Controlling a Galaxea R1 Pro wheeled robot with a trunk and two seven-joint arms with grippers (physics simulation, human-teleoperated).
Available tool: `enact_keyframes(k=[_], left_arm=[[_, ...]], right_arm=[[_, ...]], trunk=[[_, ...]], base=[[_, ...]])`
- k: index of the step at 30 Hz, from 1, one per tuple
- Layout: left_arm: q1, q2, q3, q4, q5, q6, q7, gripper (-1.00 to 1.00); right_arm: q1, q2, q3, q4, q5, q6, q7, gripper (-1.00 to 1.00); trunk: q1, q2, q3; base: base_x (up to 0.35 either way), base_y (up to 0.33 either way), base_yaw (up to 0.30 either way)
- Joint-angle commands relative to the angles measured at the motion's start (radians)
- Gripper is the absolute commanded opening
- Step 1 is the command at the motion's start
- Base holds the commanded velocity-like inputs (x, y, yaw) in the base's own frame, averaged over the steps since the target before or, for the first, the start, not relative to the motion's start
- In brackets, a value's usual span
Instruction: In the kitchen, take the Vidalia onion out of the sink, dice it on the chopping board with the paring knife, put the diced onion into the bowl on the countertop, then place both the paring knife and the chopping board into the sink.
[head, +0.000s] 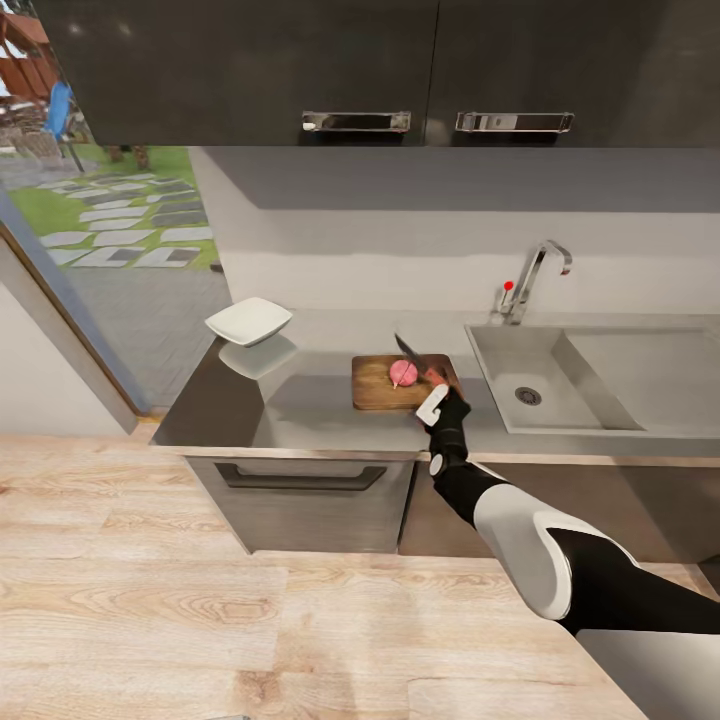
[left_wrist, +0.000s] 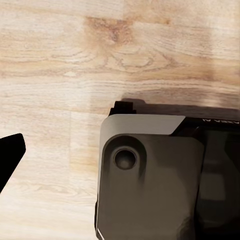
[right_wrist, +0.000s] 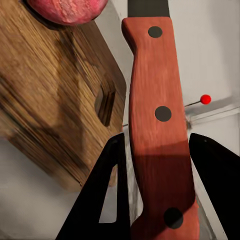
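The countertop is stretching along the wall, with the sink sitting at its right end and the bowl waiting near its left end, well apart from the work. Between them the chopping board is lying flat, and the Vidalia onion is resting whole on it, near the middle of the board. The right gripper is reaching over the board's near right corner, its fingers closed around the handle of the paring knife, with the blade angling up and back just beside the onion. The left gripper is hanging low over the wooden floor (I cannot tell how wide it is standing). To dice cleanly, I think the blade wants bringing squarely over the onion's middle and pressing straight down, so the round lump is not rolling off toward the board's edge.
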Motion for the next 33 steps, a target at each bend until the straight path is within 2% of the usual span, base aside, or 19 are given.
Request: enact_keyframes(k=[1, 5, 19, 24, 26, 28, 30, 31, 33], left_arm=[[-0.002, -0.001, -0.008, 0.005, 0.008, -0.007, 0.001, 1.00], [-0.001, -0.001, -0.008, 0.005, 0.008, -0.006, 0.001, 1.00], [-0.002, -0.001, -0.008, 0.005, 0.008, -0.006, 0.001, 1.00], [-0.001, -0.001, -0.008, 0.005, 0.008, -0.006, 0.001, 1.00], [-0.002, -0.001, -0.008, 0.005, 0.008, -0.006, 0.001, 1.00], [-0.001, -0.001, -0.008, 0.005, 0.008, -0.006, 0.001, 1.00], [-0.001, -0.001, -0.008, 0.005, 0.008, -0.006, 0.001, 1.00], [-0.001, -0.001, -0.008, 0.005, 0.008, -0.006, 0.001, 1.00], [-0.001, -0.001, -0.008, 0.005, 0.008, -0.005, 0.001, 1.00]], right_arm=[[-0.001, 0.000, -0.008, 0.002, 0.011, 0.002, 0.008, -1.00], [-0.001, 0.004, -0.007, 0.024, 0.012, 0.003, 0.049, -1.00], [-0.001, 0.010, -0.007, 0.032, 0.012, 0.000, 0.048, -1.00], [-0.001, 0.007, -0.024, 0.008, -0.001, -0.012, 0.040, -1.00], [-0.001, 0.005, -0.046, -0.043, -0.051, -0.027, 0.041, -1.00], [-0.001, 0.003, -0.061, -0.135, -0.141, -0.034, 0.059, -1.00], [-0.001, 0.000, -0.066, -0.187, -0.213, -0.036, 0.121, -1.00], [-0.001, -0.007, -0.067, -0.251, -0.273, -0.034, 0.198, -1.00], [-0.001, -0.017, -0.067, -0.343, -0.360, -0.026, 0.308, -1.00]], trunk=[[0.001, -0.002, -0.002], [0.001, -0.002, -0.002], [0.001, -0.002, -0.002], [0.001, -0.002, -0.002], [0.001, -0.002, -0.002], [0.001, -0.002, -0.002], [0.001, -0.002, -0.002], [0.001, -0.002, -0.002], [0.001, -0.002, -0.002]], base=[[0.000, 0.000, 0.000], [0.000, 0.000, 0.000], [0.000, 0.000, 0.000], [0.000, 0.000, 0.000], [0.000, 0.000, 0.000], [0.000, 0.000, 0.000], [0.000, 0.000, 0.000], [0.000, 0.000, 0.000], [0.000, 0.000, 0.000]])
